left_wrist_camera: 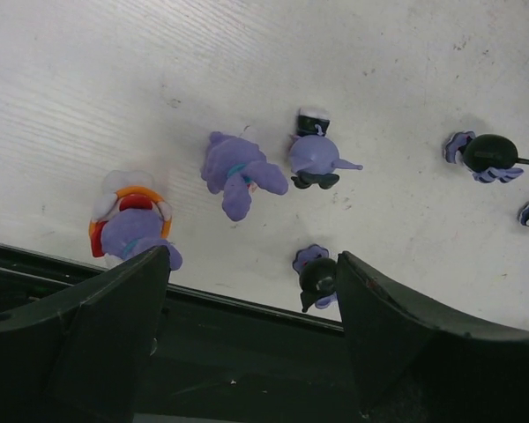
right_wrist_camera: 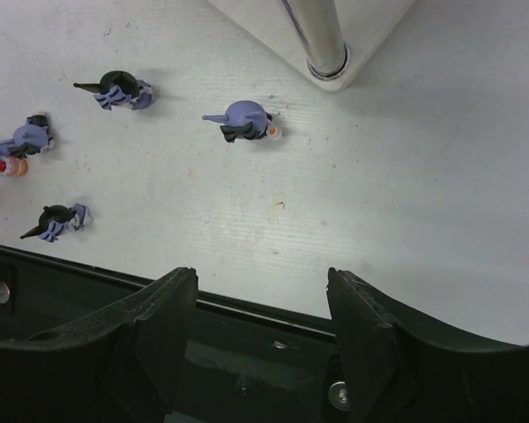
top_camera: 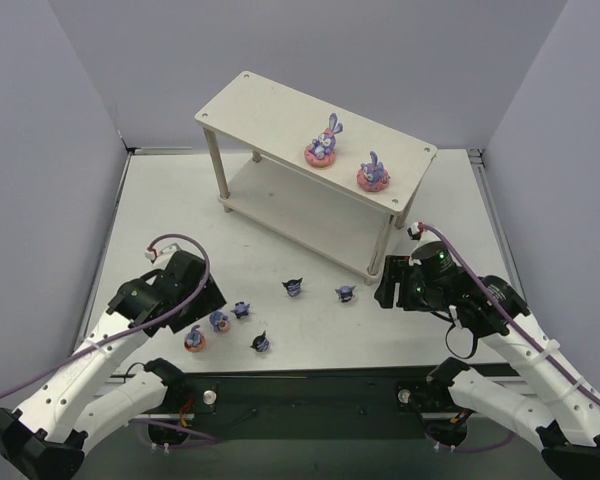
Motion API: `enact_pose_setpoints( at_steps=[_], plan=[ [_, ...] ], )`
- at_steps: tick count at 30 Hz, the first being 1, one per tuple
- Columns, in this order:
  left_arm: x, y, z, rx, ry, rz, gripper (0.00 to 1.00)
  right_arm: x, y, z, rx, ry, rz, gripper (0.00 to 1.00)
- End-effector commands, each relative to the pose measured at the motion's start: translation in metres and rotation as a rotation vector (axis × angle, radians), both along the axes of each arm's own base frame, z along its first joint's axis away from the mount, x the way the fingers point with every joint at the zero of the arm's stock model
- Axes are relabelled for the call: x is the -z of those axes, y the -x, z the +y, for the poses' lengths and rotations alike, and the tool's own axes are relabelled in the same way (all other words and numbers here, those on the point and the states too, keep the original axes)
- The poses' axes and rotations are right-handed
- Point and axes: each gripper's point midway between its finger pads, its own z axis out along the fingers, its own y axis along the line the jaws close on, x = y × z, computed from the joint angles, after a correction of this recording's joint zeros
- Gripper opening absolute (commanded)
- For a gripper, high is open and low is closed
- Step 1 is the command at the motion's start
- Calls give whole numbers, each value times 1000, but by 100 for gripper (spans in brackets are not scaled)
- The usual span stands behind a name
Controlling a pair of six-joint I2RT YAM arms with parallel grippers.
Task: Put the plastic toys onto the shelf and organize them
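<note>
The pale wooden shelf [top_camera: 240, 98] stands at the back with two purple rabbits [top_camera: 322, 141] [top_camera: 372, 173] on its top board. On the table lie two more rabbits, one on an orange base [top_camera: 194, 340] [left_wrist_camera: 130, 225] and one on its side [top_camera: 218, 320] [left_wrist_camera: 238, 172]. Several dark blue figures stand near them [top_camera: 241, 309] [top_camera: 261, 342] [top_camera: 293, 287] [top_camera: 345, 293]. My left gripper [top_camera: 200, 312] [left_wrist_camera: 253, 256] is open and empty above them, with one blue figure [left_wrist_camera: 316, 275] just inside its right finger. My right gripper [top_camera: 385, 290] [right_wrist_camera: 260, 273] is open and empty, near a blue figure [right_wrist_camera: 242, 119].
The shelf's near right leg [right_wrist_camera: 322, 44] stands just beyond my right gripper. The black front edge of the table [left_wrist_camera: 247, 308] runs under both grippers. Grey walls close in the left, right and back.
</note>
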Motion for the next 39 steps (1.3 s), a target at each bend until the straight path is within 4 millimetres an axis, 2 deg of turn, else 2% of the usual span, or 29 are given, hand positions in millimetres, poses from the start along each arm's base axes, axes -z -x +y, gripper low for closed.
enact_pose_setpoints(
  at_steps=[1, 7, 11, 20, 26, 32, 39],
  plan=[
    [-3, -21, -26, -8, 110, -52, 85, 3, 3, 2, 0, -12, 5, 61],
    [1, -32, -36, -56, 148, -58, 77, 6, 3, 1, -7, -2, 7, 61],
    [5, -26, -38, -99, 135, -23, 73, 9, 4, -2, -6, 10, 5, 61],
    [7, -14, -28, -253, 58, 21, 70, 13, 4, -8, 15, 27, -5, 61],
    [20, -20, -33, -341, 79, 21, 66, 13, 6, -13, 21, 24, -27, 60],
    [20, -29, -31, -430, 88, -13, 65, 11, 8, -18, 29, 28, -44, 60],
    [36, -21, -28, -503, 97, 29, 65, 11, 8, -21, 30, 37, -53, 60]
  ],
)
